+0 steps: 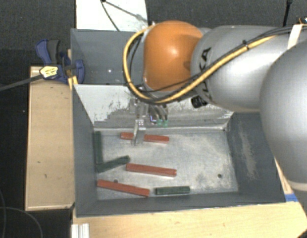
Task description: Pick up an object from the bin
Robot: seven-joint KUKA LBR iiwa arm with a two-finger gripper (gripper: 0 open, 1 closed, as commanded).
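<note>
- Red-brown flat stick (157,139), long and narrow, lies flat on the floor of the bin just before the far wall, with its length running along that wall. It is the item nearest the end effector (139,132).
- End effector stands over the left half of this stick, its tip at or just above the stick's surface. Contact cannot be confirmed. Whether it is set wide or narrow cannot be told, as the orange wrist cover (171,53) and yellow cable (131,86) mask the mechanism.
- Judgement: the approach is from above, probably because a thin bar lying flat can only be gripped across its narrow width.
- Judgement: the far wall is near, so clearance on that side may be tight.
- Second red-brown stick (151,170) lies mid-floor. Third red-brown stick (123,188) lies toward the front left. Both are well apart from the first.
- Dark green stick (97,145) lies along the left wall. Slanted dark green stick (113,163) appears to touch its lower end. Front dark green stick (172,191) lies just beside the third red-brown stick.
- Grey metal bin (208,157) holds these items spread singly rather than heaped, which should allow one to be lifted without disturbing its neighbours.
</note>
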